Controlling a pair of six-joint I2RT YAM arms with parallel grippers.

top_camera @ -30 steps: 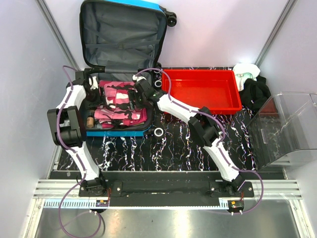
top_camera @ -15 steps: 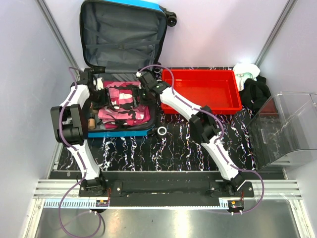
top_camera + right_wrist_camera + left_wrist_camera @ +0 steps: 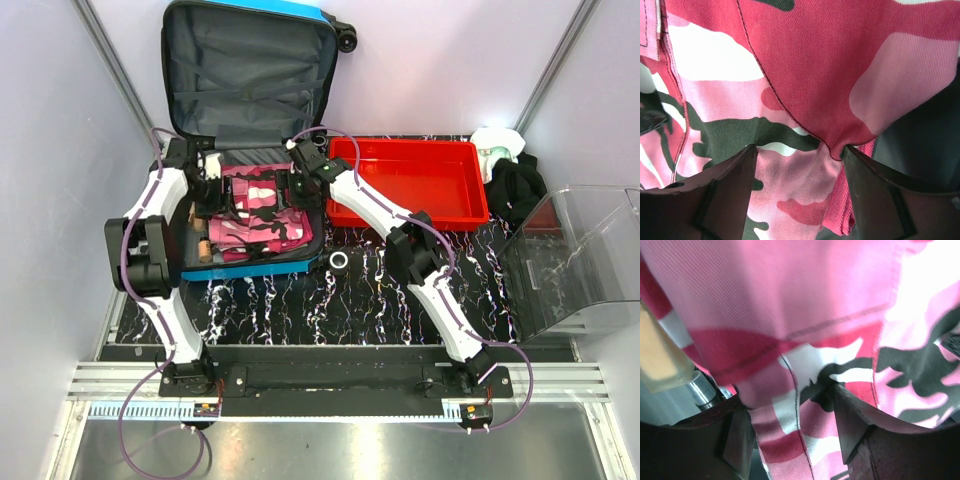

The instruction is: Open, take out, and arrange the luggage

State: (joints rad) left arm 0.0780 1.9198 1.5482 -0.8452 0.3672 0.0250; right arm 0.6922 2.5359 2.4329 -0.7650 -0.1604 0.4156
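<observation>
The blue luggage [image 3: 250,268] lies open at the back left, its grey-lined lid [image 3: 250,80] standing against the wall. A pink camouflage garment [image 3: 262,215] fills the lower shell. My left gripper [image 3: 213,187] is at the garment's left and is part open over a fold of it, seen in the left wrist view [image 3: 787,395]. My right gripper [image 3: 290,180] is at the garment's right and is open over a bunched fold, seen in the right wrist view [image 3: 800,150]. A clear bottle [image 3: 660,365] lies beside the left fingers.
A red tray [image 3: 410,185] sits right of the luggage. A roll of tape [image 3: 340,262] lies in front of the tray. A clear bin [image 3: 580,255] stands at the far right. Black cloth [image 3: 515,185] and a white item [image 3: 497,142] lie behind it.
Both grippers have moved slightly right with the garment. The lower shell has shifted a little to the right. The roll of tape has moved right.
</observation>
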